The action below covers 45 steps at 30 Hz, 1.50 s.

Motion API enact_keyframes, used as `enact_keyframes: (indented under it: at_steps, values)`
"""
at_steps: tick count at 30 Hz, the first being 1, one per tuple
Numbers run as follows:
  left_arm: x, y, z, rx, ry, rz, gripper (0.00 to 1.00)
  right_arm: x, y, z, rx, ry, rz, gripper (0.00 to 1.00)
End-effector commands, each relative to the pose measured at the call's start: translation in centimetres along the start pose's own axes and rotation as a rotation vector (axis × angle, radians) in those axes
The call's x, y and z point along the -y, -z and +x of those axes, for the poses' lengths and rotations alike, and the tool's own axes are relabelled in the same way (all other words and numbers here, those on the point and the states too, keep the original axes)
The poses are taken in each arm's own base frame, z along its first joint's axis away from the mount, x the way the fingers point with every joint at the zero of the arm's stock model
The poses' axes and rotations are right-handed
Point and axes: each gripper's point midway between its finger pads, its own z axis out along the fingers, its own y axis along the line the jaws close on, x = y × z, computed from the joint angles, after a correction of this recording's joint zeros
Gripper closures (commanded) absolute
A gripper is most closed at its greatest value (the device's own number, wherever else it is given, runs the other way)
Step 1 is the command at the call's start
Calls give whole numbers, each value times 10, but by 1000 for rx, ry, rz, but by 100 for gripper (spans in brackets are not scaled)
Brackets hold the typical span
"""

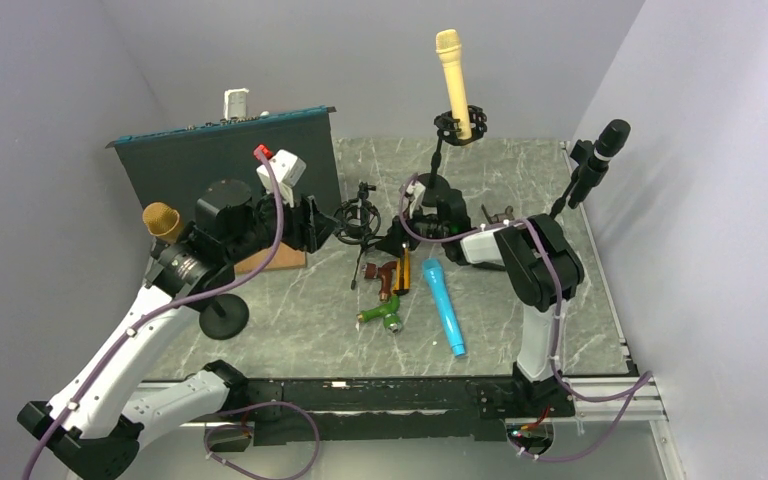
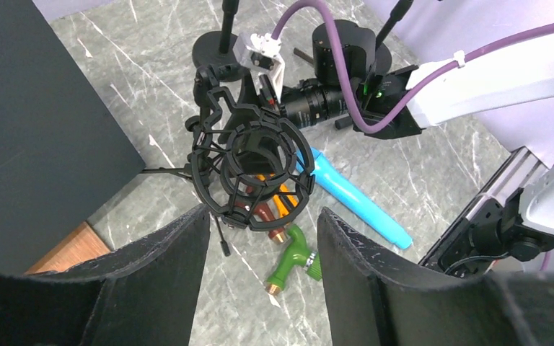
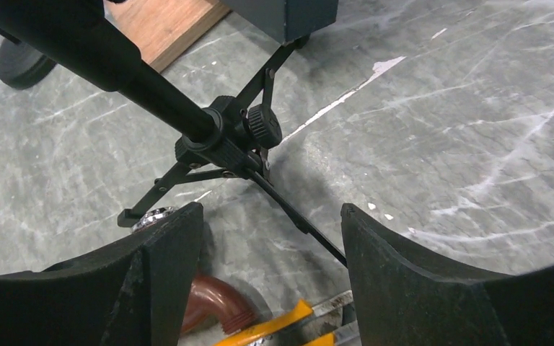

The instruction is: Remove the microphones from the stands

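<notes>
Grey marbled stone table top [image 1: 290, 340] carries everything you see. At its back left stands a dark teal flat panel [image 1: 225, 165], with a light brown wooden block [image 1: 270, 262] at its foot.

Your left gripper [image 2: 263, 231] is spread wide, with nothing between its fingers. The black wire-cage shock mount [image 2: 252, 162] sits just beyond its fingertips, and the ring of that mount looks empty.

Your right gripper [image 3: 270, 223] is parted too and grips nothing. It hangs low over the small black tripod stand [image 3: 223, 140] that carries the mount. One thin leg runs through the gap, close to the finger on the right of the wrist view. You cannot tell whether the leg touches that finger.

Three other microphones sit upright in stands of their own:
- a cream-yellow microphone [image 1: 453, 80] at the back centre
- a black microphone [image 1: 600, 155] at the far right edge
- a gold-headed microphone [image 1: 162, 220] on the left, partly behind your left arm

The slim sky-blue microphone [image 1: 444, 305] lies flat on the table, just right of the tripod stand and apart from both grippers.

Left of it lie three smaller things:
- a green plastic elbow-shaped piece [image 1: 385, 317]
- a red-brown curved piece [image 1: 387, 275]
- an orange-handled tool [image 1: 403, 270]
</notes>
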Motion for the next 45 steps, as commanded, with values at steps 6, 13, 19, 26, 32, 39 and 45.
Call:
enact_keyframes:
  at_steps: [6, 13, 19, 26, 32, 39, 45]
  values:
    - [-11, -3, 4, 38, -45, -2, 40, 8, -26, 5, -63, 79, 70, 33]
    - [-21, 0, 8, 44, -30, -21, 41, 19, -27, 29, -120, 91, 234, 50]
    - [-29, 1, 10, 45, -9, -35, 42, 32, -12, 21, -79, 103, 362, 61]
    - [-33, 7, 10, 67, -13, -61, 42, 37, 3, 23, -46, 68, 451, 76]
    - [-34, 8, 10, 71, -15, -69, 43, 37, 14, 25, -25, 41, 514, 87]
    - [-35, 11, 8, 88, -16, -77, 43, 36, 16, 26, -22, 20, 603, 100]
    - [-38, 11, 9, 90, -14, -92, 43, 36, 17, 38, -30, -36, 756, 100]
